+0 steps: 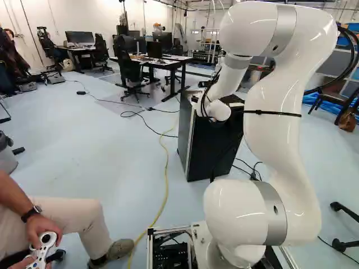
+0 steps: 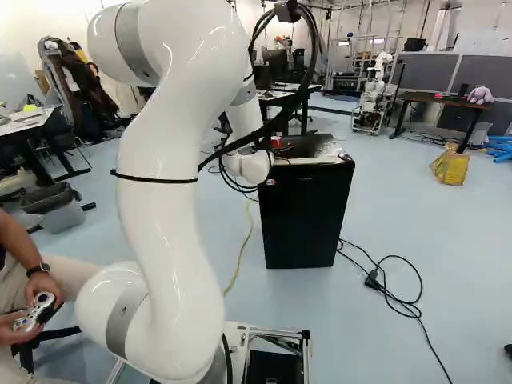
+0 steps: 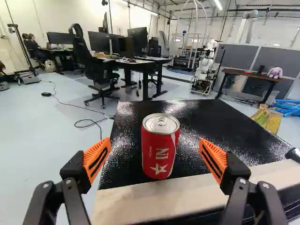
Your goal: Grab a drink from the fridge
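The gripper [image 3: 155, 142] had its two fingers [image 3: 75, 180] spread wide, the orange pads [image 3: 97, 159] well apart and nothing held between them. Below the fingertips and crossing the space between them ran the pale strip [image 3: 154, 198] along the near edge of the fridge [image 2: 308, 220]. The red drink can [image 3: 153, 150] stood upright on the fridge's black top, just past that strip, in line with the opening between the fingers. It touched neither pad; in the wrist view the gap looked narrower on the side toward a small dark object [image 3: 294, 153], which lay at the strip's far end, outside that finger. Whether the can had already come level with the pads or stood a little ahead of the fingertips could not be told. Behind the can the black top ran on, ahead of both fingers. Past the finger away from the dark object, a black cable [image 3: 89, 120] curled on the floor. Past the other, beyond the fridge, stood a yellow bag [image 3: 268, 119]. Farther out, ahead of the fingers, were an office chair [image 3: 89, 61] and dark desks [image 3: 140, 62], and farther again another robot [image 3: 205, 70], white, before grey partitions [image 3: 276, 61].
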You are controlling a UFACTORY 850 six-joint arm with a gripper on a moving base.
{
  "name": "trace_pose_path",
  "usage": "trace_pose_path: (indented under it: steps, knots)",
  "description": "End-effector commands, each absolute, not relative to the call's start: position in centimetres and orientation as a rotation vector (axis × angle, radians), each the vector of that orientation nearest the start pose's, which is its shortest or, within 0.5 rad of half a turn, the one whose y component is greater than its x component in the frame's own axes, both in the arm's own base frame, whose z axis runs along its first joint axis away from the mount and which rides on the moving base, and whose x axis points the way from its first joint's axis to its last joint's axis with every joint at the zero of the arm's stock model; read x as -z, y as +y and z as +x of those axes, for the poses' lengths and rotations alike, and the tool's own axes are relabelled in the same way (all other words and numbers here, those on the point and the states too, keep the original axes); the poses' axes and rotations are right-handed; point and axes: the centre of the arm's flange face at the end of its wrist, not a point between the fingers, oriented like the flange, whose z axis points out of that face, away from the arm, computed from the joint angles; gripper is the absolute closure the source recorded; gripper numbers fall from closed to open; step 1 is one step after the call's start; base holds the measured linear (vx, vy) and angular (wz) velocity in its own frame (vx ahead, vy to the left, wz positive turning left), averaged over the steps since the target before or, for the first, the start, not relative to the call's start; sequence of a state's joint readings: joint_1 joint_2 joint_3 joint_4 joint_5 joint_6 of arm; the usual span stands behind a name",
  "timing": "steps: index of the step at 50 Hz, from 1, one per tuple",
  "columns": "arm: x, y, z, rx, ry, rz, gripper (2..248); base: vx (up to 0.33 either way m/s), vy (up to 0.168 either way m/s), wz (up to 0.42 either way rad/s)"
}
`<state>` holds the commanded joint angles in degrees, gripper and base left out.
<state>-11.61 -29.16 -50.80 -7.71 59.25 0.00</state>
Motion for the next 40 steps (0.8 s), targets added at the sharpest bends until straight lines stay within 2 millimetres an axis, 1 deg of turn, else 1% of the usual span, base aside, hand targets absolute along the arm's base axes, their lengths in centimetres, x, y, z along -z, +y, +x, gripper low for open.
trace_pose_path:
  steps: [8, 40]
  knots:
    - [-34.87, -10.57, 56.93, 2.092, 0.042, -2.460, 3, 0.000, 0.000, 0.000]
    - [-34.80, -10.59, 57.41, 2.096, 0.040, -2.456, 3, 0.000, 0.000, 0.000]
